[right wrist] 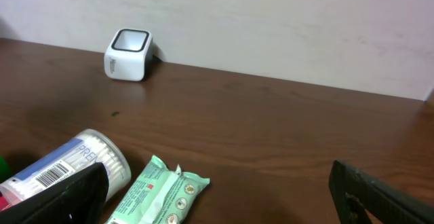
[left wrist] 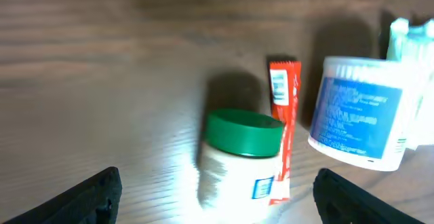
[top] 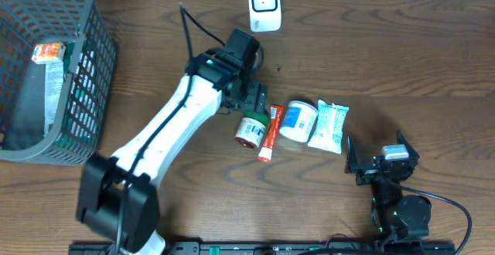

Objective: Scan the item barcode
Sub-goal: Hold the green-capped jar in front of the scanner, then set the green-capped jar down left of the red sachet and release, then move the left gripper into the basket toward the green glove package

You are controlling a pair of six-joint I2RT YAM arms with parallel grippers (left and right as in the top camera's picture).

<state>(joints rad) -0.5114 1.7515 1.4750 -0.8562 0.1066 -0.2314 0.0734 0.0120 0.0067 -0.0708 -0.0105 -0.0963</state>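
Four items lie in a row mid-table: a green-lidded jar (top: 250, 129) (left wrist: 241, 157), a red sachet (top: 269, 132) (left wrist: 283, 108), a white tub with a blue label (top: 298, 120) (left wrist: 359, 112) (right wrist: 74, 163) and a green wipes pack (top: 329, 127) (right wrist: 159, 190). The white scanner (top: 264, 5) (right wrist: 127, 54) stands at the far edge. My left gripper (top: 254, 108) (left wrist: 217, 180) hovers open just behind the jar, which lies on its side below the spread fingers without touching them. Near the front right, my right gripper (top: 379, 153) (right wrist: 218, 176) is open and holds nothing.
A grey wire basket (top: 85, 93) occupies the left end of the table, with an orange-topped packet (top: 48, 52) inside. The left arm's white link (top: 166, 135) stretches diagonally from the front edge towards the middle.
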